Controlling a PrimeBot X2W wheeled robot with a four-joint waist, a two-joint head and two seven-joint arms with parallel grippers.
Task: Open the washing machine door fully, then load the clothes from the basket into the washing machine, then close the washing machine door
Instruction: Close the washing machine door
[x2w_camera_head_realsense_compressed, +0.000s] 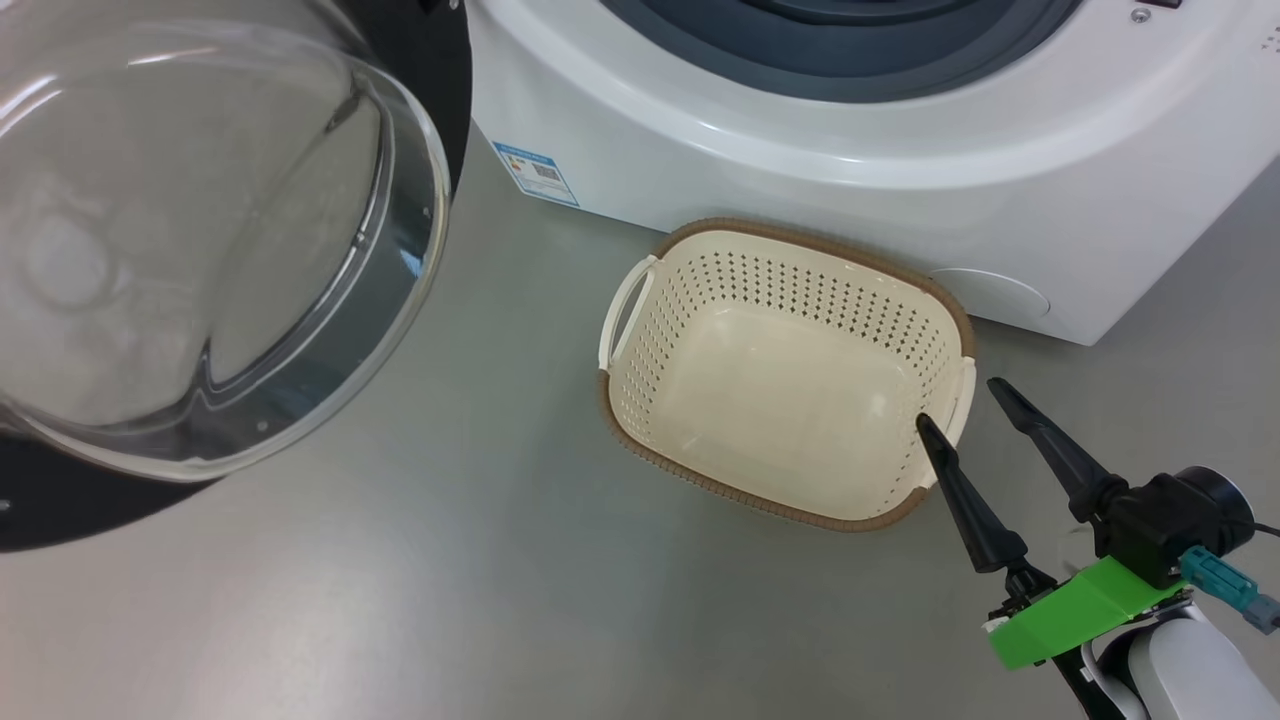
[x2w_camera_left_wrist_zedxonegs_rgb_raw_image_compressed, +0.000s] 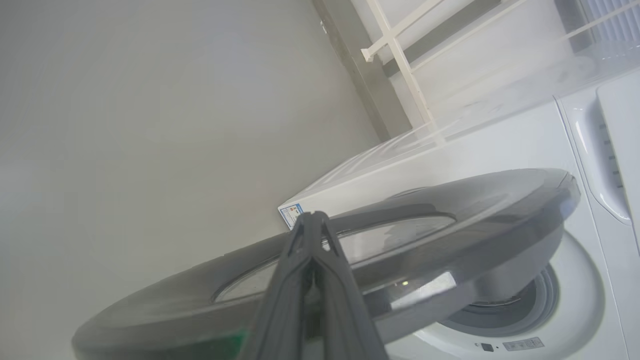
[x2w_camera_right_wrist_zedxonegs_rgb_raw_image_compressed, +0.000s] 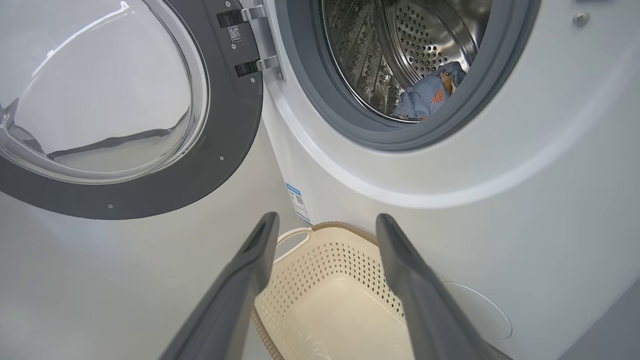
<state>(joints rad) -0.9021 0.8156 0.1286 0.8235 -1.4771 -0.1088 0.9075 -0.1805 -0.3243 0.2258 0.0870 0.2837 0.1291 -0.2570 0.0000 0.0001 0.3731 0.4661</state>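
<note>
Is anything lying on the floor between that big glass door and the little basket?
No. In the head view, only bare grey floor lies between the washing machine door and the basket.

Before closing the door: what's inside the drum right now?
Blue clothes lie in the steel drum. The gasket hides the drum's bottom, so how much lies there cannot be seen.

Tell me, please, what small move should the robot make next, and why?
Probably the left gripper, shut and close by the outer face of the washing machine door, should start pushing it shut. The basket is empty, the clothes lie in the drum, and the door stands wide open, so only closing seems left.
</note>
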